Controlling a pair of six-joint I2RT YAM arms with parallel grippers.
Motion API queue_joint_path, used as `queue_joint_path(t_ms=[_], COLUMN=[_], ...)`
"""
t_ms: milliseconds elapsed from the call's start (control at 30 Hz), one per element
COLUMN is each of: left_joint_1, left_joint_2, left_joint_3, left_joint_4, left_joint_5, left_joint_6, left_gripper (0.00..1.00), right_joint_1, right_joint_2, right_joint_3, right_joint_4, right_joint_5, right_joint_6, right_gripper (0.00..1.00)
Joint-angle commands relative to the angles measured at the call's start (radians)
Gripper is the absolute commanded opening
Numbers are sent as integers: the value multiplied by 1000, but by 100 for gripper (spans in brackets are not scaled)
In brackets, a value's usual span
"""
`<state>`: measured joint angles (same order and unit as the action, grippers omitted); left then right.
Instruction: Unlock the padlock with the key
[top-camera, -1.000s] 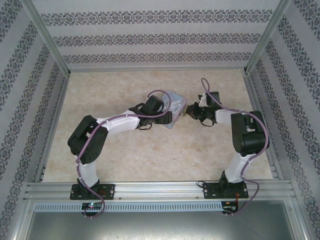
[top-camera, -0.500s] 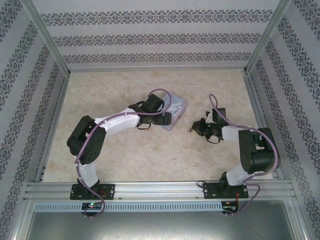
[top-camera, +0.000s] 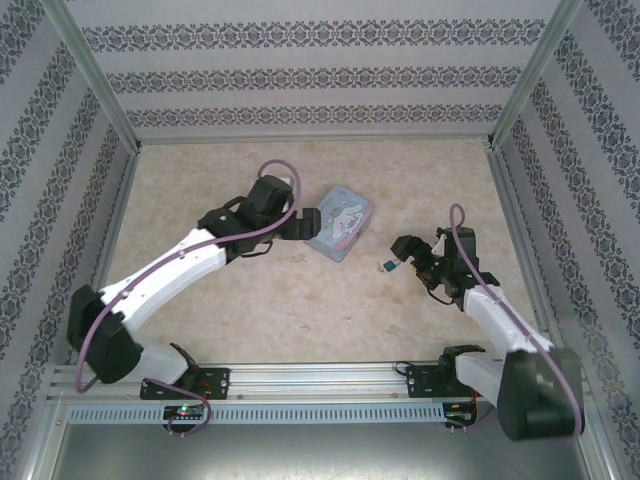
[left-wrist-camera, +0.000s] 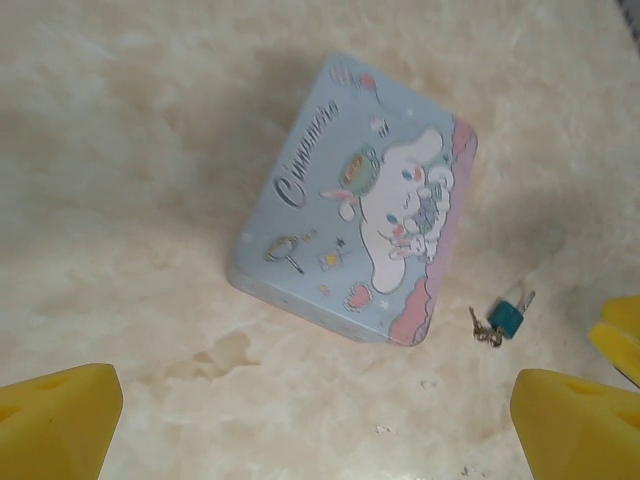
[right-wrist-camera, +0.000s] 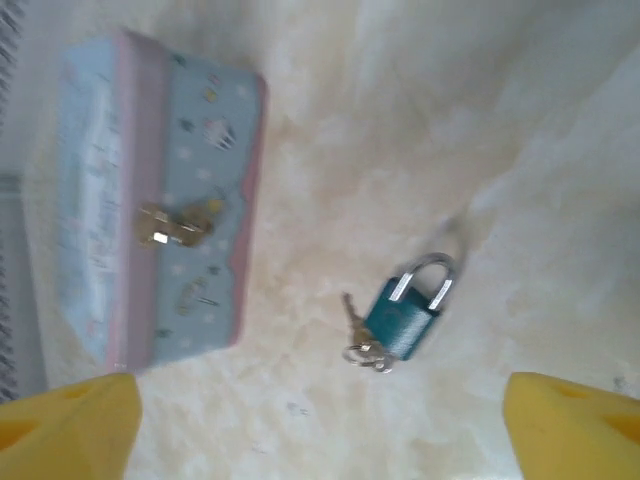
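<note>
Plainly the padlock (right-wrist-camera: 405, 315) lies on the worktop (right-wrist-camera: 500, 150) mid-frame in the right wrist view, shackle toward upper right, key (right-wrist-camera: 355, 338) at its lower-left end, nearest the right fingers (right-wrist-camera: 575, 425), spread and empty (the left fingers (left-wrist-camera: 60, 420), also spread, sit farther).

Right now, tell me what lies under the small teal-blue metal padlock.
The teal-blue padlock lies flat on the beige marbled tabletop, small keys on a ring at its base. Its body covers whatever is directly beneath.

pale marbled tabletop (top-camera: 250, 300) bearing a cartoon tin (top-camera: 340, 222) and, near it, a teal padlock (right-wrist-camera: 402, 318) touching a small key (right-wrist-camera: 352, 315)
</note>
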<state>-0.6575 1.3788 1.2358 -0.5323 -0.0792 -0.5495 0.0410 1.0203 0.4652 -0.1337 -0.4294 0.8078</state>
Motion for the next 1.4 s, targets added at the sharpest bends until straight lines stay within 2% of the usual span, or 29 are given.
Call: queue_joint_path(t_ms=[0,67,267,400,467,500,600,767,967,1133,1233,1367], left_joint_1=[39,70,196,289,356,389,440,475,496,542,595,671], left_joint_2=[-99,-161,-330,-368,-346,-323,-244,-102,27,24,14,84], left_joint_3=[-54,-97,-314,-495,-551,-573,-641,-736,-802,-811,-858,-908], left_joint_4=[-67,-36,246,539,604,639,775,980,1178,1195,1283,1431], left_joint_5=[-190,-272,-469,-554,-501,-467,-464,-420,-349,-250,-107,-96], left_joint_6=[20,54,271,462,468,467,475,472,512,524,529,447], left_gripper=[99,100,100,100,100,100,100,100,100,99,100,100], right_joint_1=[-15,-16,-17,-16,-16,-16,-16,-16,-17,-15,-15,-7], right_joint_2=[-107,-128,-77,-60,-44,-28,53,153,245,272,315,354], right_joint_3=[105,187,397,372,348,344,365,306,168,42,-45,-103], right_joint_4=[-168,-235,-326,-204,-153,-129,-119,-3,274,551,757,939], right_joint_5=[90,142,308,512,599,626,648,721,829,745,680,612], right_joint_6=[-33,-78,-189,-174,-176,-228,-388,-477,-611,-691,-716,-748], right_gripper=[98,98,98,98,98,98,98,98,98,98,98,98])
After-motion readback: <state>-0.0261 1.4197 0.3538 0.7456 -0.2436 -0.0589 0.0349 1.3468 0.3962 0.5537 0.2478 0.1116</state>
